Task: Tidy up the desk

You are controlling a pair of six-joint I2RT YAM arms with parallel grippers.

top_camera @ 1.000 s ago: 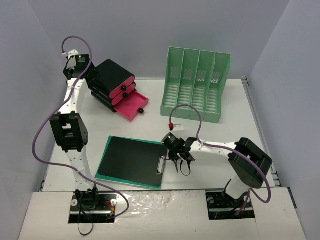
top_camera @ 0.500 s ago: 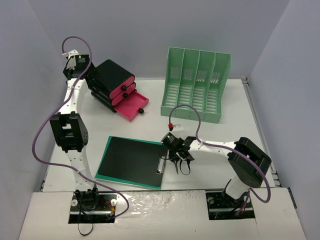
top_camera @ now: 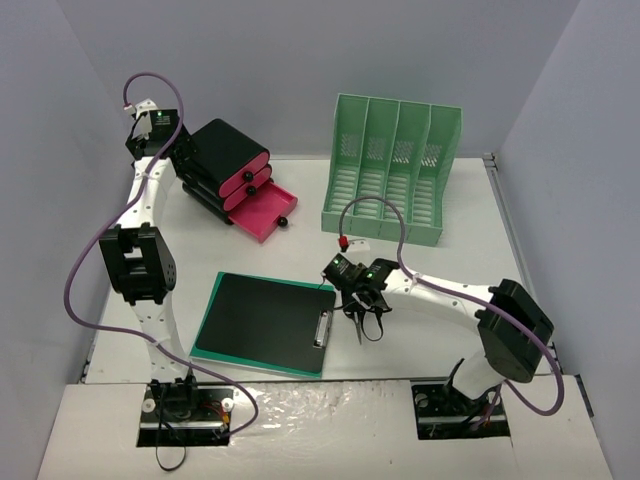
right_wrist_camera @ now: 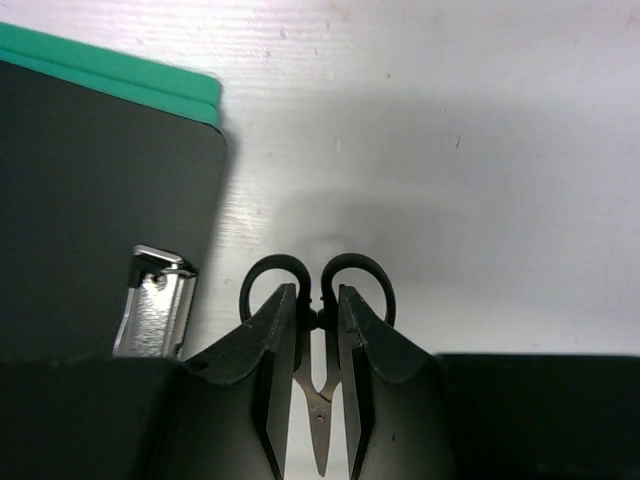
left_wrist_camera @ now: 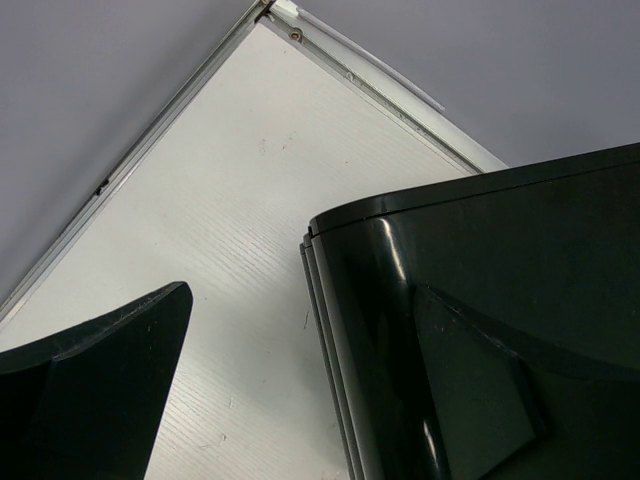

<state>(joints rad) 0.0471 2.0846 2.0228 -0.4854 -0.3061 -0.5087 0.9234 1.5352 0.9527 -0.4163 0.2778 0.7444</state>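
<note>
1. Across the whole top view the desk [top_camera: 480,250] is seen: white, railed, w/ every item lying on it.
2. At the far edge, right of centre, a green file rack [top_camera: 390,170] is stood upright.
3. Near-left, a clipboard [top_camera: 265,322] is laid flat, its clip [top_camera: 322,330] turned toward the right arm.
4. Far-left, a drawer box [top_camera: 228,165] is set w/ its bottom pink drawer pulled out. The left gripper [top_camera: 186,152] is held at the box's back corner, jaws wide apart, nothing gripped.
5. Just right of the clip, scissors [right_wrist_camera: 318,415] are clamped by the right gripper [right_wrist_camera: 315,305]. They are pinched at the neck by the finger loops, blades shut. A shadow beneath suggests they are lifted off the desk.
6. Step judged: scissors to be taken to storage, prob. the open drawer. The pinch is best held firm near the pivot so no swing is allowed. Height should be gained before the clipboard is crossed, and release made only once lowered inside.
</note>
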